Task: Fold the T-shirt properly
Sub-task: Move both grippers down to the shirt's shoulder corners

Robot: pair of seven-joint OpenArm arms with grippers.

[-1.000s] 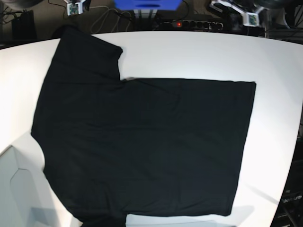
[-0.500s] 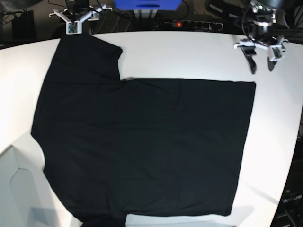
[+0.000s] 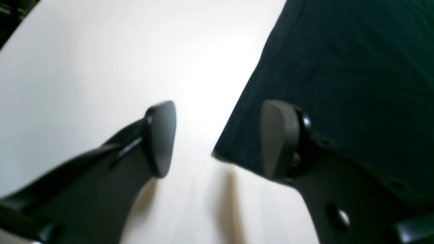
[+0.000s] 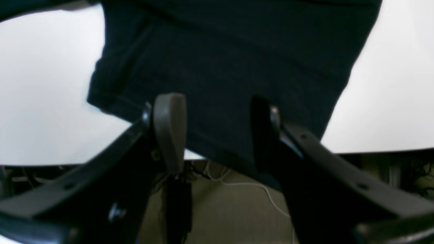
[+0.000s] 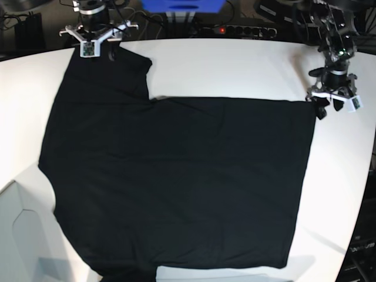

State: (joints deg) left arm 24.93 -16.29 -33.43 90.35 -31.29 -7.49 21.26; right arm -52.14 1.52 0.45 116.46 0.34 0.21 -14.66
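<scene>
The black T-shirt [image 5: 176, 176] lies spread flat on the white table [image 5: 235, 64], plain side up, with no print showing. My right gripper [image 5: 97, 54] is open over the hem of the far-left sleeve at the table's back edge. In the right wrist view the right gripper [image 4: 217, 135] straddles that sleeve hem [image 4: 237, 51]. My left gripper [image 5: 330, 107] is open at the shirt's far right corner. In the left wrist view the left gripper [image 3: 218, 139] has one finger [image 3: 279, 139] over the cloth [image 3: 339, 67], the other [image 3: 161, 135] over bare table, and the corner lies between them.
A power strip with a red light [image 5: 235, 29], a blue box [image 5: 182, 6] and cables lie behind the table's back edge. A pale grey panel [image 5: 17, 235] stands at the front left. The floor with a white cable [image 4: 244, 203] shows below the back edge.
Both arms have come in from the back. The left gripper has moved forward and down to the shirt's right corner. The right gripper has moved out above the sleeve hem.
</scene>
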